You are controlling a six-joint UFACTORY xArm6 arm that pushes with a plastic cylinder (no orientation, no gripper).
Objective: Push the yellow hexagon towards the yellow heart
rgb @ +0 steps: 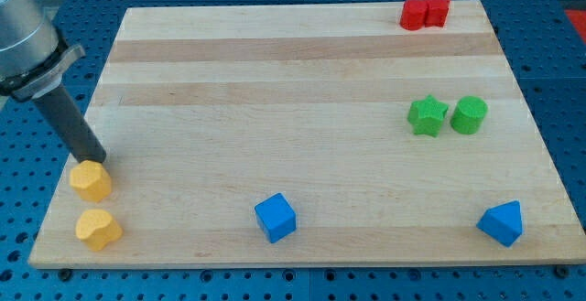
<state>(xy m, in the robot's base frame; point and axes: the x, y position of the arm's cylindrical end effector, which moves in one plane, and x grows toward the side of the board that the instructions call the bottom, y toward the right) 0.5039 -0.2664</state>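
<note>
You are looking at a robot lab. A pale wooden board [302, 81] lies on a blue perforated metal table [568, 81].

My tip [95, 159] touching yellow hexagon [91, 181] (top edge), yellow heart [98, 229] just below it

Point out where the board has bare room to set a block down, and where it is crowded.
Free: the broad middle, from the left edge across to the green star, and the stretch between the blue cube and blue wedge. Crowded: the bottom-left corner, where my tip sits at the yellow hexagon, just above the yellow heart.
</note>
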